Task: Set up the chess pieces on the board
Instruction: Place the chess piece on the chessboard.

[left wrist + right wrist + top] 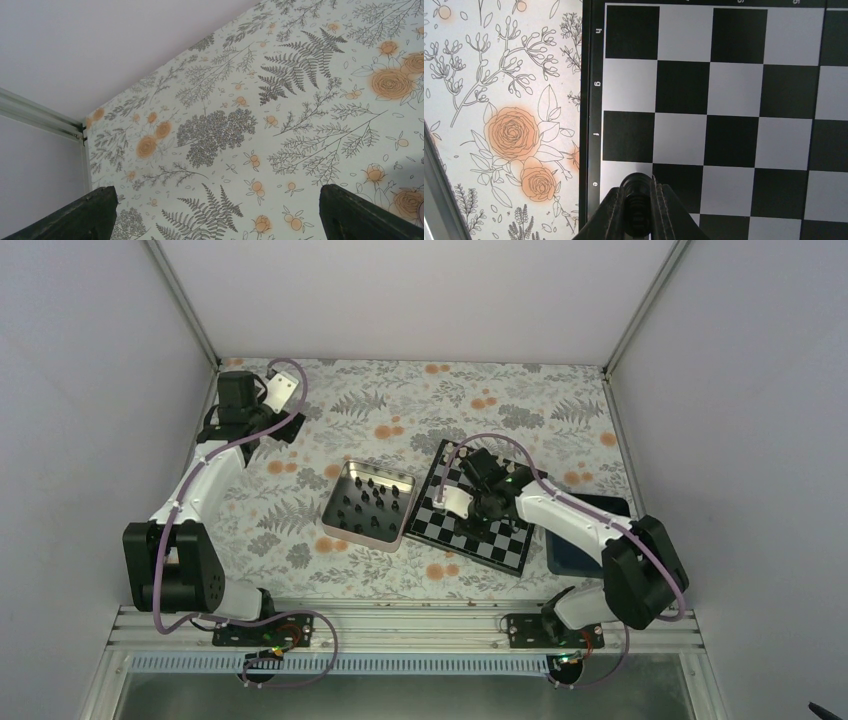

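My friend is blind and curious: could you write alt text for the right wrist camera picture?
The right gripper pinches a tiny black chess piece over a black-and-silver checkered chessboard, near its rim letter e. A white tablecloth printed with orange roses shows beside the board.

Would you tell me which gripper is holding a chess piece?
The right gripper, pinching a black piece over the board; the left gripper is open, empty.

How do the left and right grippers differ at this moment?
The left gripper is open and empty; the right gripper is shut on a black chess piece. The left hangs over floral tablecloth, the right over the edge of the board. Both have dark fingers.
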`<state>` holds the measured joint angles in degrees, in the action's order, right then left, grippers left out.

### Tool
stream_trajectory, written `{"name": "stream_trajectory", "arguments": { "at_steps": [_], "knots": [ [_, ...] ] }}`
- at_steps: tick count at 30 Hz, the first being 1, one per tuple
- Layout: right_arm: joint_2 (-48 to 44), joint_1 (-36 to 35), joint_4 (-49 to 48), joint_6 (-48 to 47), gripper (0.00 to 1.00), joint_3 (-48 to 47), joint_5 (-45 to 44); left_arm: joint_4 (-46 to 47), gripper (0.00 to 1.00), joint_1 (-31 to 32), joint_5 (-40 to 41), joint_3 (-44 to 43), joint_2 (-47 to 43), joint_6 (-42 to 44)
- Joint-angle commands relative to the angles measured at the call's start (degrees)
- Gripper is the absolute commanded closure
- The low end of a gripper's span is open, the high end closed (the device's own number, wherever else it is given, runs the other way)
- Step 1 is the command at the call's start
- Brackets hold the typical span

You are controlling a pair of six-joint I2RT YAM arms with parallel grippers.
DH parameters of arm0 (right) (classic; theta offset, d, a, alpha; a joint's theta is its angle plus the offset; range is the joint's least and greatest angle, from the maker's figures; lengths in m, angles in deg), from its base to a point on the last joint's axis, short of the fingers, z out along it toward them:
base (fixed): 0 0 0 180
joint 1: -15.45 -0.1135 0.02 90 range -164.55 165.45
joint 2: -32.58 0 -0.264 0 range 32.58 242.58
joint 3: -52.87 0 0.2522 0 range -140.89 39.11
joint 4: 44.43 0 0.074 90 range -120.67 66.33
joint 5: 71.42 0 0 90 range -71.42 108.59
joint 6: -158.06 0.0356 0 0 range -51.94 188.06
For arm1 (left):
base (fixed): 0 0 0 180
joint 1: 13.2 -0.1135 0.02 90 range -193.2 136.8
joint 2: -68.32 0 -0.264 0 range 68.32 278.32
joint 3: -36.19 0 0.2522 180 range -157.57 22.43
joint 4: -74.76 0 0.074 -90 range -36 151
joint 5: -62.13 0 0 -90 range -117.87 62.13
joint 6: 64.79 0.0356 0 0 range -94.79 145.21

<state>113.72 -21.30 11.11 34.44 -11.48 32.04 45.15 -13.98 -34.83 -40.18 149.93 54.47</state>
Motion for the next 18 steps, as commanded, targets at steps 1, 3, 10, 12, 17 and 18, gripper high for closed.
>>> {"name": "stream_trajectory", "arguments": {
  "at_steps": [1, 3, 10, 12, 17, 18],
  "knots": [
    [0.64, -0.44, -1.33, -1.42, 0.95, 1.32, 1.61, 1.37, 0.0, -0.28, 0.33, 0.81, -0.2, -0.69],
    [0.96, -0.43, -1.1, -1.42, 0.95, 1.37, 1.81, 1.41, 0.0, -0.28, 0.28, 0.81, -0.04, -0.74],
    [1.22, -0.43, -1.48, -1.45, 0.94, 2.6, 2.05, 1.69, 0.0, -0.28, 0.12, 1.2, 0.3, -0.69],
    [1.12, -0.43, -1.84, -1.37, 0.94, 2.93, 2.12, 1.69, 0.0, -0.28, 0.03, 1.25, 0.39, -0.76],
    [1.39, -0.43, -2.45, -1.39, 0.94, 3.34, 2.41, 1.55, 0.0, -0.28, 0.08, 1.1, 0.69, -0.7],
    [1.42, -0.43, -2.66, -1.4, 0.94, 3.38, 2.49, 1.65, 0.0, -0.28, 0.08, 1.14, 0.74, -0.69]
  ]
}}
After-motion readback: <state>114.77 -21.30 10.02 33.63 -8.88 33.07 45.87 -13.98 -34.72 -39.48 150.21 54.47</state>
